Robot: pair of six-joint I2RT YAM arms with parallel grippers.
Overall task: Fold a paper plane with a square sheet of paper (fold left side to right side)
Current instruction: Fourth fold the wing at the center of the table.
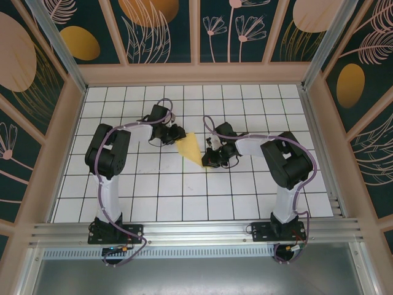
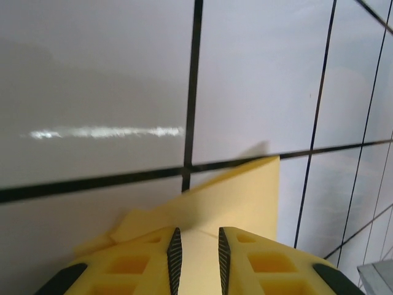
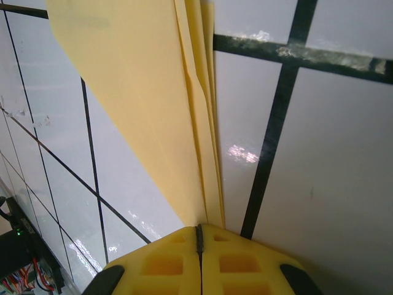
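The left arm [image 1: 105,161] stands up from its base, folds at the elbow and points inward, holding the left gripper [image 2: 196,241] low over the white grid table [image 1: 245,196]. Its pads [image 2: 175,258] stand a little apart, and the wide end of the paper plane [image 1: 191,149] lies in the gap and spreads out ahead of the fingertips. The right arm [image 1: 284,166] mirrors this bend. The right gripper [image 3: 199,230] is pinched tight on the plane's narrow tip, and the folded layers run straight away from the closed fingers [image 3: 166,261]
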